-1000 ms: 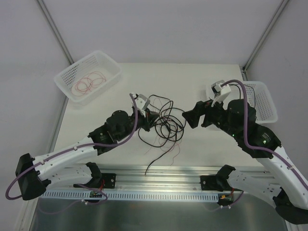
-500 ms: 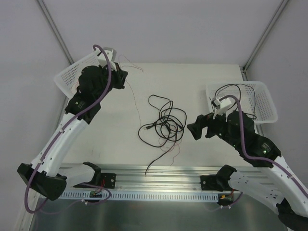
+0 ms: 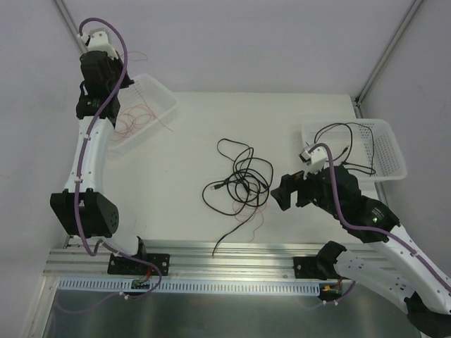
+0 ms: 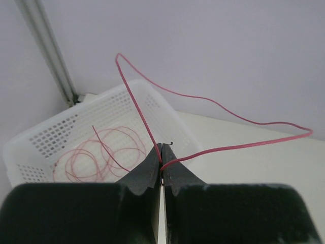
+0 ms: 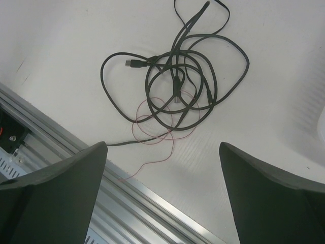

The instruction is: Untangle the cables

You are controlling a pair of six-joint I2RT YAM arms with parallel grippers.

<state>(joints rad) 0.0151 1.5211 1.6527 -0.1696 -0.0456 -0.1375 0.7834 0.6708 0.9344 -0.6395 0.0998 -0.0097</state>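
Since a second ago, the left arm has swung away from the tangle at mid-table and risen over the far-left basket, carrying one red wire with it. The right arm has come lower beside the tangle; the right basket has a black cable inside.

Top view: the left gripper (image 3: 113, 81) hangs high above the left basket (image 3: 165, 95), a white mesh tray at the far left corner holding loose red coils (image 3: 130, 121). The tangle (image 3: 239, 184), mostly black cables, lies at the centre of the table (image 3: 310, 113), well apart from both baskets. The right gripper (image 3: 282, 190) hangs well above the table, just right of the tangle and not touching it. Behind it, the right basket (image 3: 391, 151) holds a looped black cable (image 3: 331, 127).

Left wrist view: the two dark fingers (image 4: 144, 175) are pressed together, pinching the red wire (image 4: 203, 101) at their tips. The wire arches up and out to the right in the air. Below lies the white basket with its red coils.

Right wrist view: this gripper's fingers (image 5: 56, 193) stand wide apart with nothing between them. Beyond them the tangle rests on the table, with a small connector (image 5: 133, 63) at its left side. A thin red strand (image 5: 171, 147) trails from the tangle toward the metal rail (image 5: 142, 208) at the near edge.
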